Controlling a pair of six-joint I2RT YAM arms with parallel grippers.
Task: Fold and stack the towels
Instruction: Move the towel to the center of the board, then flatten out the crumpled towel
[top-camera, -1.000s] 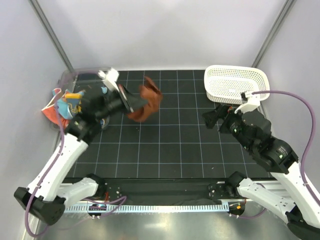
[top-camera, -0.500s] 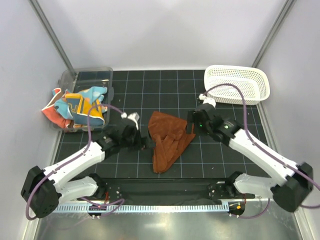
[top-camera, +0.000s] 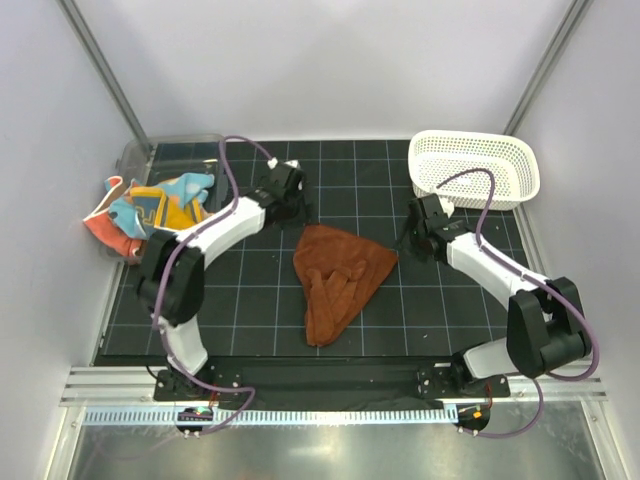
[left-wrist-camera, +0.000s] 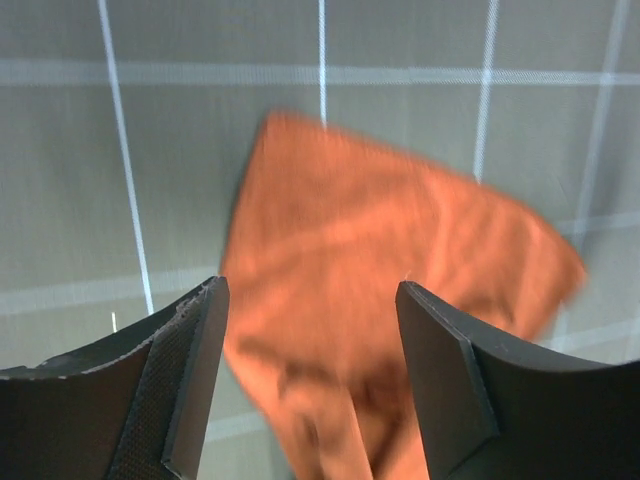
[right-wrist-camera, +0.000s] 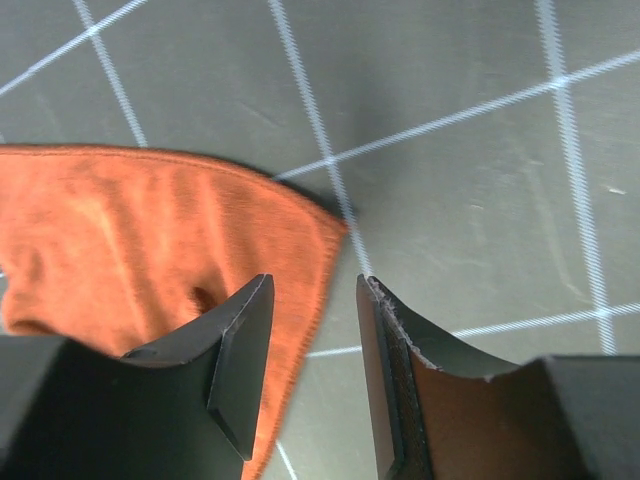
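A rust-brown towel (top-camera: 340, 275) lies crumpled and roughly triangular on the black grid mat. My left gripper (top-camera: 293, 210) hovers just beyond its far left corner. In the left wrist view this gripper (left-wrist-camera: 312, 330) is wide open above the blurred towel (left-wrist-camera: 400, 250) and holds nothing. My right gripper (top-camera: 408, 240) is at the towel's right corner. Its jaws (right-wrist-camera: 313, 310) stand a narrow gap apart and straddle the towel's hemmed edge (right-wrist-camera: 130, 240) without clamping it. Several printed towels (top-camera: 150, 208) are heaped at the far left.
A clear plastic bin (top-camera: 170, 150) holds the heap of towels at the mat's left edge. A white lattice basket (top-camera: 475, 165) stands at the back right, just behind my right arm. Grey walls enclose the mat on three sides.
My left gripper opened and let the rust-brown towel drop flat onto the mat, then swung to its far side. My right gripper came down to the towel's right corner and its jaws narrowed.
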